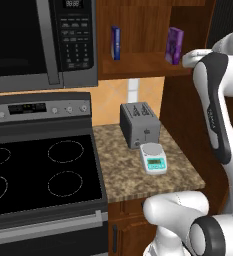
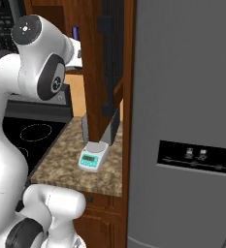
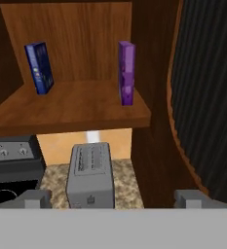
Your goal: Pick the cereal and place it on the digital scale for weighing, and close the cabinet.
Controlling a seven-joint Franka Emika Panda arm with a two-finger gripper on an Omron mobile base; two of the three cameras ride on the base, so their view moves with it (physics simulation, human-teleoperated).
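The cereal [image 3: 126,73], a thin purple box, stands upright at the right end of the open cabinet's shelf [image 3: 76,109], also seen as the cereal [image 1: 174,45] in the left base view. My gripper [image 3: 114,199] is open, its fingertips [image 3: 37,198] wide apart with nothing between them. It hangs in front of the shelf, a little below the cereal and short of it. The cabinet door [image 3: 207,97] stands swung out on the right. The digital scale [image 1: 154,158], white with a teal display, lies bare on the granite counter in front of the toaster; it shows as the scale [image 2: 92,157] from the right.
A thin blue box [image 3: 39,68] stands at the shelf's left. The grey toaster [image 1: 139,125] sits behind the scale. The microwave [image 1: 38,40] and black stove [image 1: 38,175] are to the left. A grey fridge [image 2: 182,121] fills the right beyond the open door [image 2: 97,72].
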